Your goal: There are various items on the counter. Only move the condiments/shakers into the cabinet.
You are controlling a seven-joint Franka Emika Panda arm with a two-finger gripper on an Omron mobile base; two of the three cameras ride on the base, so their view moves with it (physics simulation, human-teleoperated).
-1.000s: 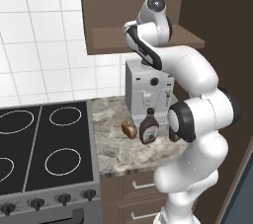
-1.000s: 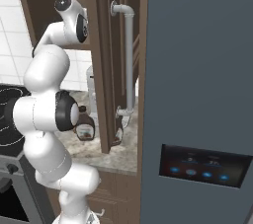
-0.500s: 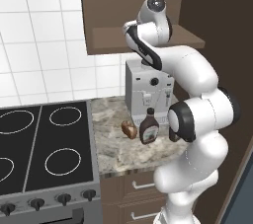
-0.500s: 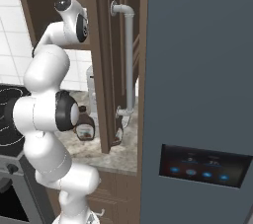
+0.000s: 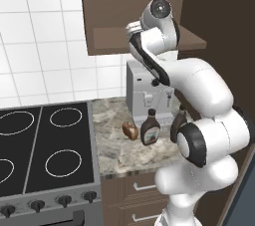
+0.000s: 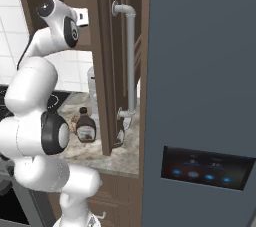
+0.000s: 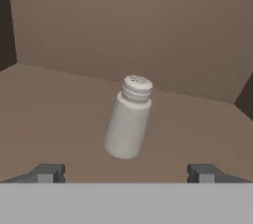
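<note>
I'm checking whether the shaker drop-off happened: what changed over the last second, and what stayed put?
The end effector has let go: its fingertips stand wide apart, and the shaker rests free, upright, on the cabinet shelf. The arm clearly moved. On the counter, one brown bottle, the other brown bottle and the food lump stayed where they were.

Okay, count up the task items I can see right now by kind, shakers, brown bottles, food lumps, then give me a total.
Shakers: 1, the shaker in the cabinet
Brown bottles: 2, bottle and second bottle
Food lumps: 1, food lump
Total: 4
</note>
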